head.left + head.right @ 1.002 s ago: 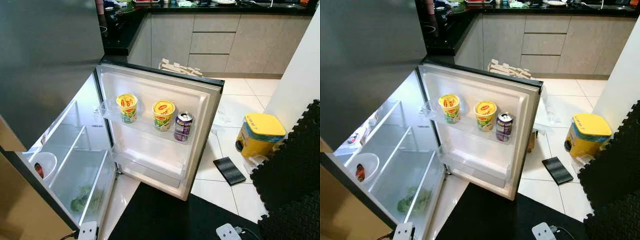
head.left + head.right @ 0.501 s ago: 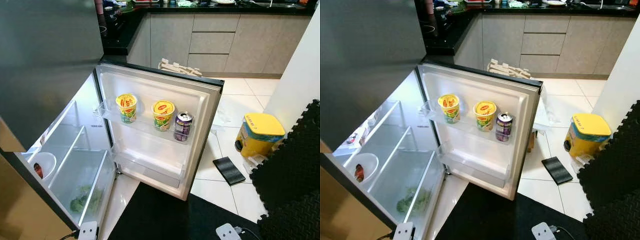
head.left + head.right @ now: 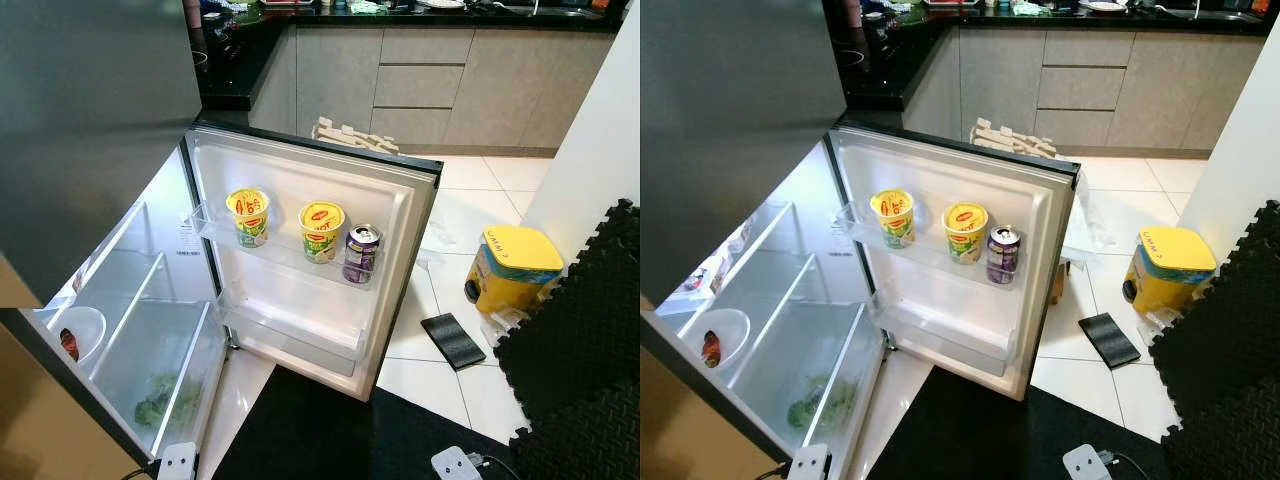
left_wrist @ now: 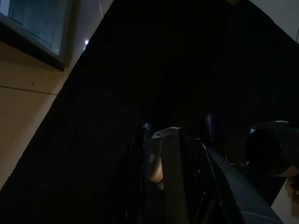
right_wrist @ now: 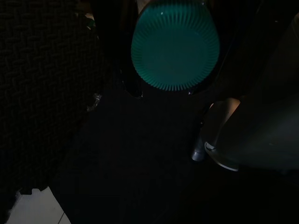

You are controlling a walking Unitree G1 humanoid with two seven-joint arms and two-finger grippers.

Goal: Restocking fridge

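Two yellow noodle cups stand on the open fridge door's shelf, one at centre left (image 3: 247, 216) and one just right of it (image 3: 321, 231). One purple drink can (image 3: 360, 253) stands beside them. One white bowl (image 3: 76, 331) sits at the lower left. One yellow bin (image 3: 513, 270) stands at the right, with one dark flat object (image 3: 453, 340) on the tiles nearby.

Glossy white plastic fridge door (image 3: 300, 290); shiny metal can (image 3: 361, 253).
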